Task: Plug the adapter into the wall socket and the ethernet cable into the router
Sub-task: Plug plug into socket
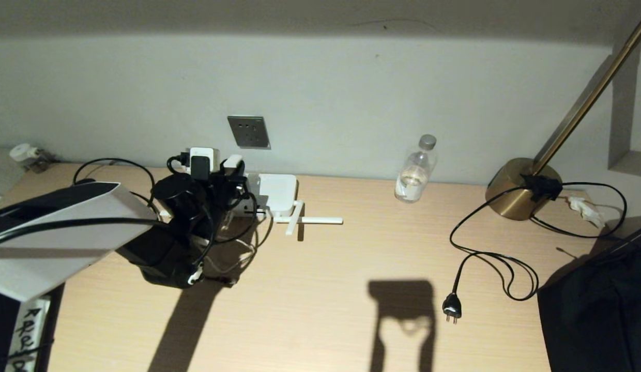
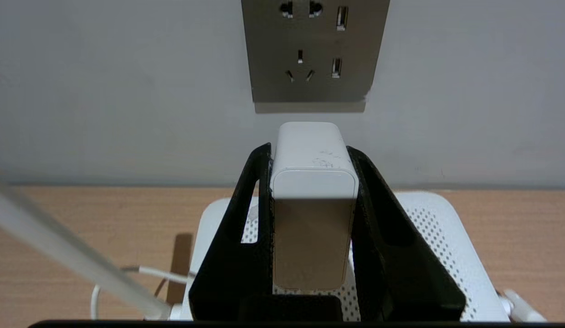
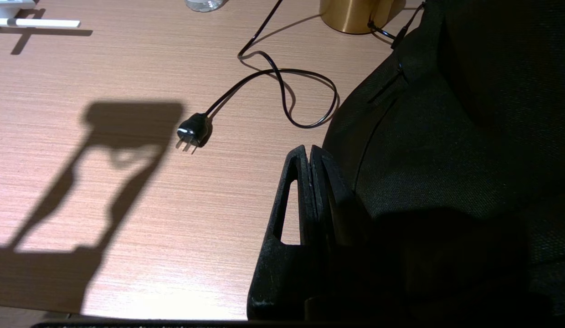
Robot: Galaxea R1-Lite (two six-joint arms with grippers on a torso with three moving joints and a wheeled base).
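My left gripper (image 2: pixel 312 182) has its jaws clamped on the smooth white adapter (image 2: pixel 313 177), just below the brushed-grey wall socket (image 2: pixel 310 54), not yet plugged. Beneath lies the perforated white router (image 2: pixel 428 237); its ethernet seems unconnected. My right gripper (image 3: pixel 310 157) is parked, jaws closed and empty.

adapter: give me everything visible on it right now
The adapter is a small white rounded plastic block, faintly scuffed on top. It is clamped between the black fingers of the left end effector, held above the router, its front end pointing at the wall just below the wall socket, not yet plugged in. Its prongs are hidden.
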